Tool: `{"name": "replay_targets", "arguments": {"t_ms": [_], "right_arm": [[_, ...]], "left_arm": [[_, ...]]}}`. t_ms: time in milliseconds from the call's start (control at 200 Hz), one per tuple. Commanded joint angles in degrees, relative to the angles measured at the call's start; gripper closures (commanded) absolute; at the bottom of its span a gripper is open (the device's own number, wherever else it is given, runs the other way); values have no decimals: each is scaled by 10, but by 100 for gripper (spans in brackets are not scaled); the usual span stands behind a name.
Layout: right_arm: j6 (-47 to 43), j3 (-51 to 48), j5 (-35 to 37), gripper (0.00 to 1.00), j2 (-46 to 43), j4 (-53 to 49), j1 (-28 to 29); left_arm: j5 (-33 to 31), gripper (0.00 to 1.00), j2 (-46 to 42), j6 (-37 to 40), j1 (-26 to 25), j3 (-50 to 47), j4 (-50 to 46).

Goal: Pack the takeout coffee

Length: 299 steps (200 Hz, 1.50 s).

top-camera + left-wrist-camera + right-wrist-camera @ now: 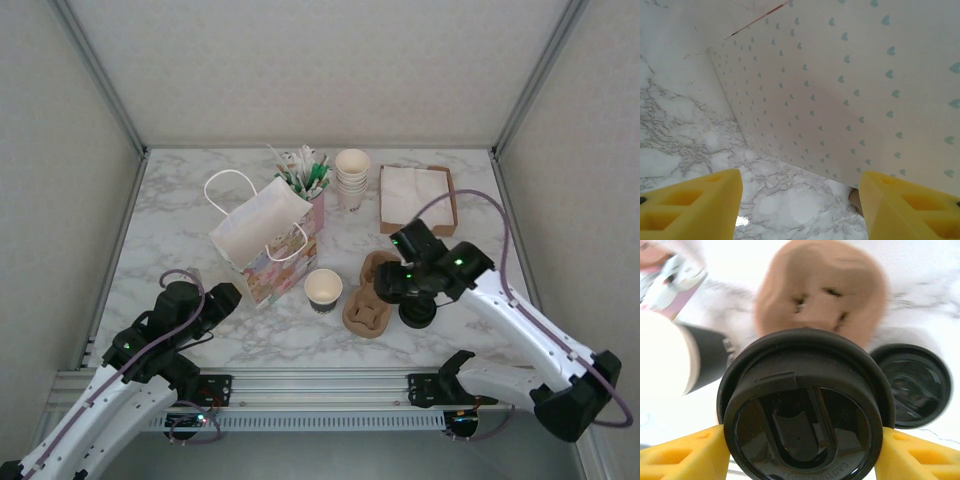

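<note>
The takeout coffee [805,410], a cup under a round black lid, sits between my right gripper's [802,452] yellow fingers [685,452], which are shut on it just below the lid rim. It hangs beside the brown pulp carrier [825,285]. From above, the right gripper [398,285] hovers at the right edge of the carrier [362,310]. My left gripper [800,210] is open and empty, low over the marble beside the heart-dotted paper bag [850,85]; in the top view this gripper [218,298] is at the bag's [262,235] left foot.
A loose black lid [912,385] [418,312] lies right of the carrier. A lidless cup [323,288] stands left of it. At the back are stacked cream cups [351,175], a stirrer holder [305,172] and a napkin tray [418,195].
</note>
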Motion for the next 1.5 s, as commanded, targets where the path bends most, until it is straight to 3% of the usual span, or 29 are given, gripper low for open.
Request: {"name": "replay_targets", "arguments": {"t_ms": [0, 240, 791, 1492], "right_arm": [[-14, 39, 0, 30, 43, -3, 62], [-20, 119, -5, 30, 160, 20, 145], [-42, 199, -11, 30, 292, 32, 145], [-39, 206, -23, 29, 328, 35, 145]], "left_arm": [[-18, 37, 2, 3, -6, 3, -3], [-23, 36, -8, 6, -6, 13, -23], [-25, 36, -14, 7, -6, 20, -35], [-27, 35, -23, 6, -6, 13, -42]]}}
